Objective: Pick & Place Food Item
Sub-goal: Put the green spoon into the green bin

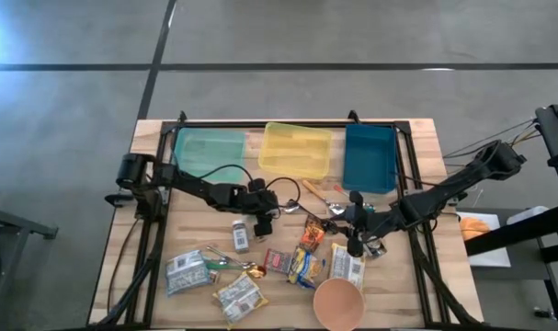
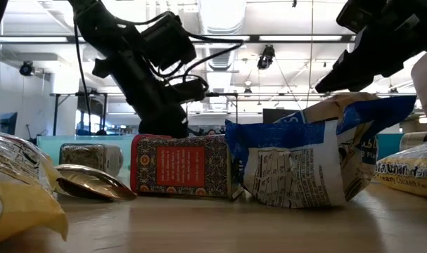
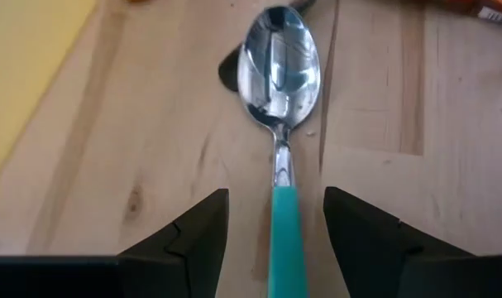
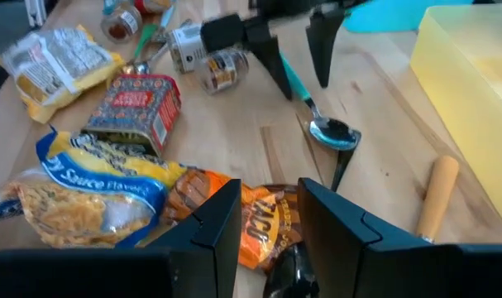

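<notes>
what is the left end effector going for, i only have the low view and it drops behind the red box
observer: a spoon with a teal handle, lying flat on the table beside the yellow bin.
operator: has it got hold of it
observer: no. the left end effector is open, its fingers either side of the handle with bare wood showing in both gaps.
operator: and where's the right one
observer: the right end effector is above an orange packet, facing the spoon's bowl from the other side.
</notes>
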